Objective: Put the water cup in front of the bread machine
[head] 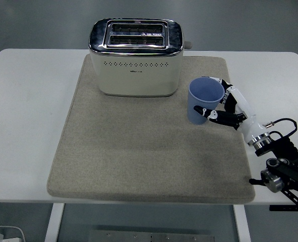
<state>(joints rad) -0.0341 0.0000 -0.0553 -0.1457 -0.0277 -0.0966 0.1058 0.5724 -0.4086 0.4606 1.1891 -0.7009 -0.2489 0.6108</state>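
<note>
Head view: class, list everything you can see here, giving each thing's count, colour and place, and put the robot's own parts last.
Table: one, white, filling the middle of the view.
Mat: one, beige-grey, lying on the table's centre.
Toaster: one, cream with a chrome top, standing at the mat's far edge.
Cup: one, blue, upright, over the mat to the right of the toaster's front, held in the right hand.
Power strip: one, white, on the floor at the lower left, partly cut off.
Right hand: one, black and white, fingers wrapped around the cup, its arm coming in from the lower right.
Left hand: not in view.
</note>
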